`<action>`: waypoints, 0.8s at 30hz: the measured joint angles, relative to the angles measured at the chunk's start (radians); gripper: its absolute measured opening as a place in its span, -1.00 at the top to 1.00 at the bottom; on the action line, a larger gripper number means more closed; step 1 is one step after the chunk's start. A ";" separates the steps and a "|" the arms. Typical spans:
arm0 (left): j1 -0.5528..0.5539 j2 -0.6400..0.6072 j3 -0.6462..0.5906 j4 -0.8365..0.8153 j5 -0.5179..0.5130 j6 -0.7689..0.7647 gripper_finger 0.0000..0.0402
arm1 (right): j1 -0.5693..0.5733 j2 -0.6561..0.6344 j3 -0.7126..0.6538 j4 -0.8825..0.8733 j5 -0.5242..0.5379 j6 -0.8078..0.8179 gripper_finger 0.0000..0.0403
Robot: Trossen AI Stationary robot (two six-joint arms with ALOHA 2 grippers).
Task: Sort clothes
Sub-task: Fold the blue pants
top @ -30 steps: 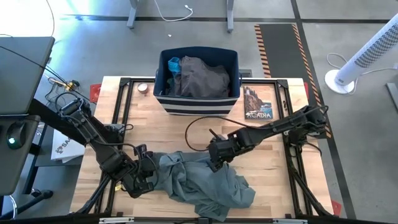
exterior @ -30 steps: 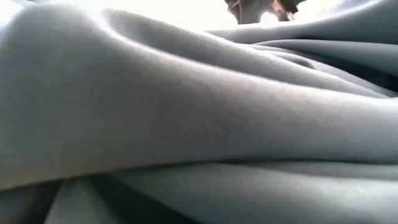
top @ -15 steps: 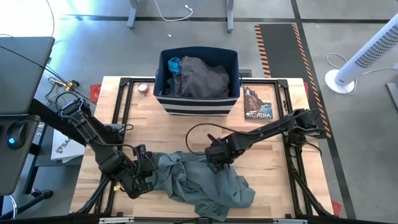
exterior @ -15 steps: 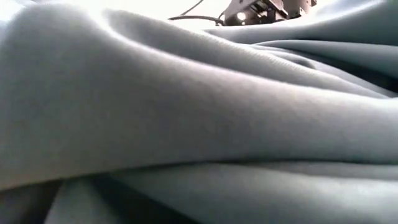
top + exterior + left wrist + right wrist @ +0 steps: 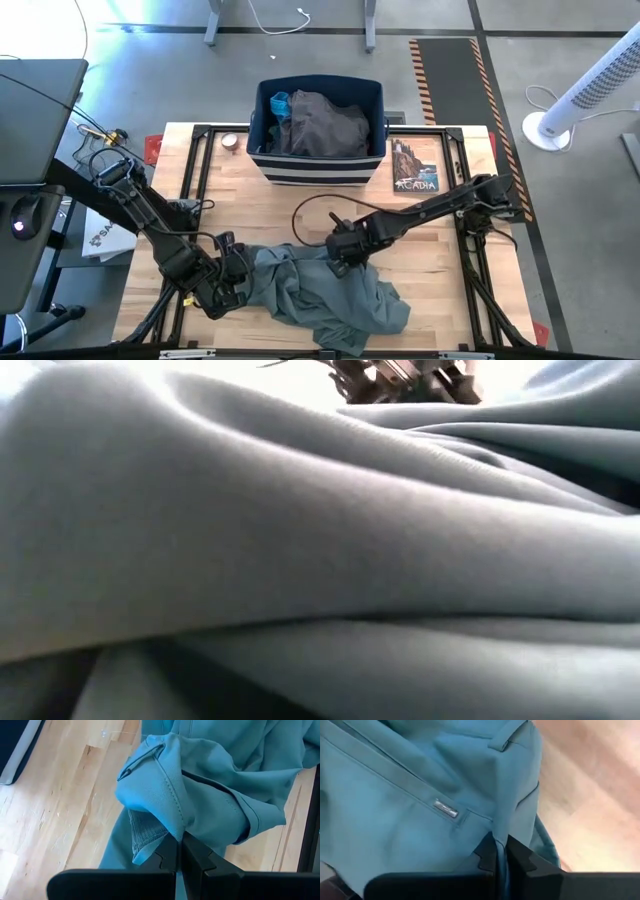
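Observation:
A grey-green garment (image 5: 325, 295) lies crumpled on the wooden table near its front edge and fills the low view (image 5: 300, 560). My left gripper (image 5: 238, 278) is at the garment's left end, shut on it (image 5: 180, 847). My right gripper (image 5: 338, 262) is at the garment's far edge, pointing steeply down and shut on it (image 5: 500, 851). A dark grey garment (image 5: 325, 125) and a bright blue piece (image 5: 279, 101) lie in the navy striped bin (image 5: 262, 120) at the table's far side. My left gripper pinches a raised, stitched fold (image 5: 176, 822) at the garment's left end between its two fingers, slanting down from the table's left. The fold stands up above the table; the cloth beyond it lies slack on the wood. My right gripper pinches a fold (image 5: 501, 827) at the garment's far edge, beside a small metal tag (image 5: 445, 808), between its two fingers. The fingers come from above, pointing steeply down. The cloth around them rests slack on the table.
A booklet (image 5: 414, 167) lies at the far right of the table beside the bin, and a small round object (image 5: 230, 142) at the far left. Bare wood shows between the bin and the garment. A white fan (image 5: 590, 85) stands on the floor to the right.
My right gripper has sunk onto the garment's far edge, shifting slightly toward the table's left, and has shut on the cloth. The garment has stayed where it was.

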 joint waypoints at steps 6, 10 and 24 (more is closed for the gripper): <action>0.004 0.000 0.000 -0.003 -0.002 0.000 1.00 | -0.006 -0.012 0.241 -0.180 0.098 -0.078 0.98; 0.019 -0.012 0.025 -0.015 -0.001 0.001 1.00 | -0.005 -0.012 0.489 -0.324 0.194 -0.149 0.98; 0.084 -0.208 0.413 -0.024 -0.451 0.219 1.00 | 0.022 -0.322 0.682 0.069 0.460 -0.622 0.99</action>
